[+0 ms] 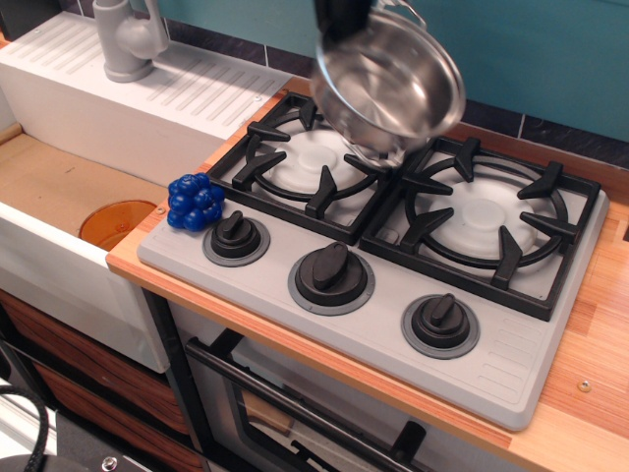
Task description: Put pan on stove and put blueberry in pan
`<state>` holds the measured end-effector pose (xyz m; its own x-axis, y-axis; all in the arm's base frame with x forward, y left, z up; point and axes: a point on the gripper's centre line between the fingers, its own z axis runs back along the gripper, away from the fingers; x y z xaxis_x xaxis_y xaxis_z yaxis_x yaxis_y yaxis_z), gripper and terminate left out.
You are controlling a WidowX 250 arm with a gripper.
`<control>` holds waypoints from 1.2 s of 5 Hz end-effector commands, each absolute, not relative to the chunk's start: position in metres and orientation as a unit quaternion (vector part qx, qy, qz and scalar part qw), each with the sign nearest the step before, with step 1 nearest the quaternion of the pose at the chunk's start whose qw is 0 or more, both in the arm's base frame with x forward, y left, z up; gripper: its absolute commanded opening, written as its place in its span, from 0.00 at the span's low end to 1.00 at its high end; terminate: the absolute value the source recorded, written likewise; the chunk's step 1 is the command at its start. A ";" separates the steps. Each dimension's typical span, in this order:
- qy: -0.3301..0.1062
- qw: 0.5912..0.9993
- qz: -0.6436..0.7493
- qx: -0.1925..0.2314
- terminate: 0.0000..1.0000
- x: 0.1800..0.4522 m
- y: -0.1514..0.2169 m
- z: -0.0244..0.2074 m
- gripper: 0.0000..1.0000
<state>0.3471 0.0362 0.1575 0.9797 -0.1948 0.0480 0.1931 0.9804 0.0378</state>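
Observation:
The shiny steel pan (390, 84) hangs tilted in the air above the gap between the two burners of the grey stove (373, 265), its open side facing me. My gripper (339, 22) shows only as a dark shape at the top edge, shut on the pan's far rim; its fingertips are hidden behind the pan. The deep-blue blueberry (194, 202) rests on the stove's front left corner, beside the left knob (236, 237), far below and left of the gripper.
A white sink unit (118, 93) with a grey tap (128, 39) stands at the left. An orange disc (116, 221) lies in the basin. Three black knobs line the stove's front. Wooden counter (590, 364) runs along the right.

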 end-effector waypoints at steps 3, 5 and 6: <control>-0.071 0.992 -0.107 -0.001 0.00 0.363 0.088 0.135 0.00; -0.080 0.991 -0.111 -0.011 0.00 0.371 0.097 0.113 0.00; -0.088 0.989 -0.115 -0.011 0.00 0.372 0.098 0.111 1.00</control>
<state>0.3657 0.0959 0.0940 0.9660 -0.2225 0.1314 0.2281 0.9732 -0.0287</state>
